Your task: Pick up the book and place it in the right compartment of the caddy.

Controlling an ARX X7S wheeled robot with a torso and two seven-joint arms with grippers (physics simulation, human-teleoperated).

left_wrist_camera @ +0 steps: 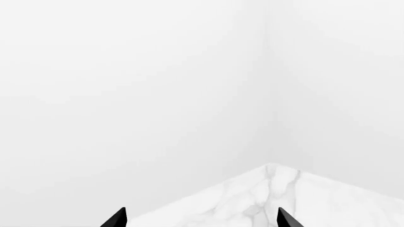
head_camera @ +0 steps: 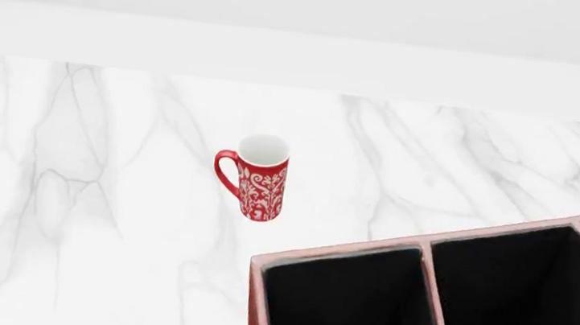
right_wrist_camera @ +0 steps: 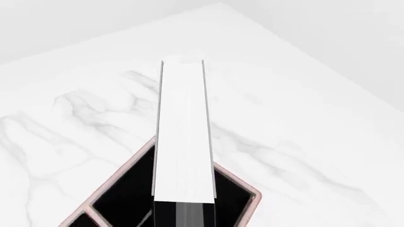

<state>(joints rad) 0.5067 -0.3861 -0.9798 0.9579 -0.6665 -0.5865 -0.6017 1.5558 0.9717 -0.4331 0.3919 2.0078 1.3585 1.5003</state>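
Right wrist view shows the right end effector (right_wrist_camera: 184, 218) clamping the stiff, likely weighty book (right_wrist_camera: 183, 132) at one end above the caddy (right_wrist_camera: 243, 201).

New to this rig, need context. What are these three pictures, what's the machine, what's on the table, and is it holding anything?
These are simulator renders of a wheeled robot with two arms. One picture comes from its head camera, looking down at a marble table. On it stand a red patterned mug and a reddish box with black compartments, the caddy.

The other two come from cameras near each gripper. The left gripper shows only two black fingertips, apart, with nothing between them, facing a table corner and white walls. The right wrist view shows the white page edges of a book, apparently held above a corner of the caddy; its gripper is out of frame.
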